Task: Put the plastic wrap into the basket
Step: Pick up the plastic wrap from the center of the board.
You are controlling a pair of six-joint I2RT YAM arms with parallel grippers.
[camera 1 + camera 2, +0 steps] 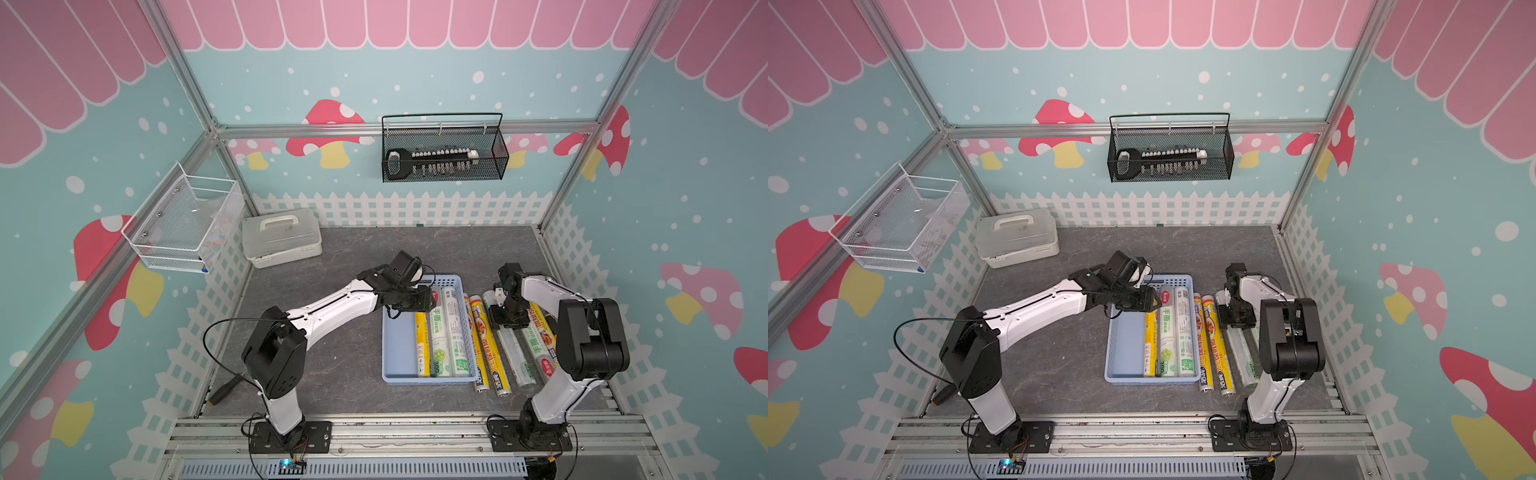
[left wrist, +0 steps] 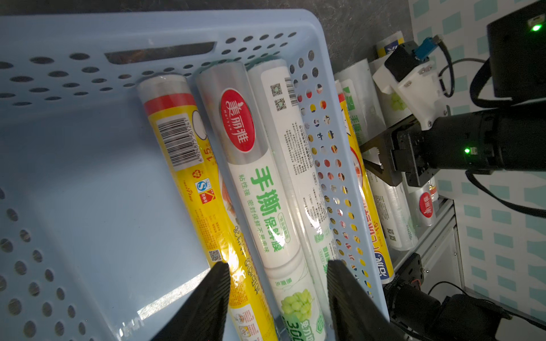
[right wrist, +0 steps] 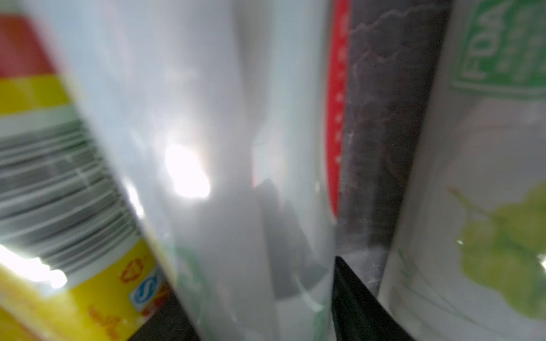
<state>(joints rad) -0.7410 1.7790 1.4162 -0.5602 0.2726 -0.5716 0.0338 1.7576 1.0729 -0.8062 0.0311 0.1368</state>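
Light-blue basket (image 1: pixel 399 349) mid grey table (image 1: pixel 324 353), holding 3 rolls of plastic wrap (image 1: pixel 440 345) side by side against its right wall: yellow, white with green label, white. Outside, just beside that wall, 2 yellow rolls (image 1: pixel 478 353), then clear roll (image 1: pixel 515 361) and more rolls partly hidden under right arm (image 1: pixel 582 332). Left gripper (image 2: pixel 277 265) over basket's far end, jaws parted above the 3 rolls, clasping nothing; right gripper (image 1: pixel 508 324) low over clear roll, wrist view blurred, cannot tell whether clamped or released.
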